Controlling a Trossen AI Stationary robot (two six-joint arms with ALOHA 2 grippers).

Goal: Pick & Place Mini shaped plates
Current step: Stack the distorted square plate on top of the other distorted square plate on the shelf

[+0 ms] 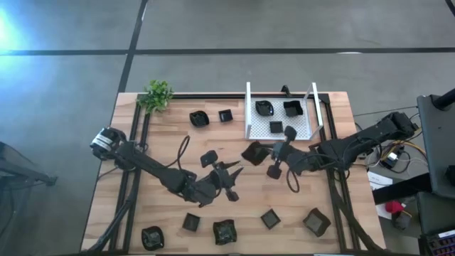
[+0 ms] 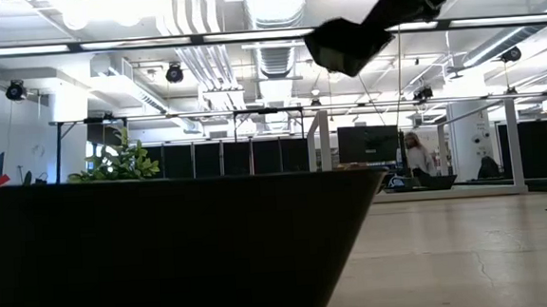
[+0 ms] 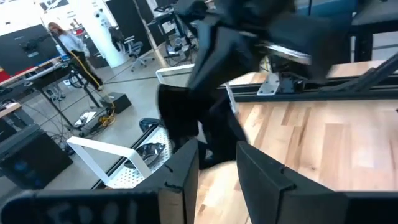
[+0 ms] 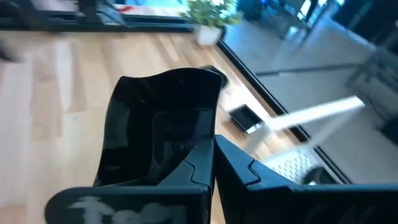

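In the high view my right gripper (image 1: 269,152) is above the table's middle, just in front of the white tray (image 1: 307,126), shut on a black mini plate (image 1: 254,151). That plate fills the right wrist view (image 4: 158,124) and hangs high in the low view (image 2: 346,44). My left gripper (image 1: 231,174) stands open a little to its near left. In the left wrist view its fingers (image 3: 186,171) have nothing between them and point at the held plate (image 3: 177,115). Several more mini plates lie on the wood. My right gripper pinches the plate's near rim (image 4: 202,146) between its two shut fingers, coming roughly level from the table's right. The plate stands out beyond the fingertips, tipped on edge with its hollow toward the wrist camera, and it is lifted clear of the table.
The tray holds several plates (image 1: 264,108) (image 1: 292,108). More lie far left of it (image 1: 198,118) (image 1: 225,115) and along the near edge (image 1: 152,237) (image 1: 224,231) (image 1: 270,218) (image 1: 316,222). A green plant (image 1: 157,94) stands at the far left corner. A dark shape (image 2: 166,255) blocks the low view's foreground.
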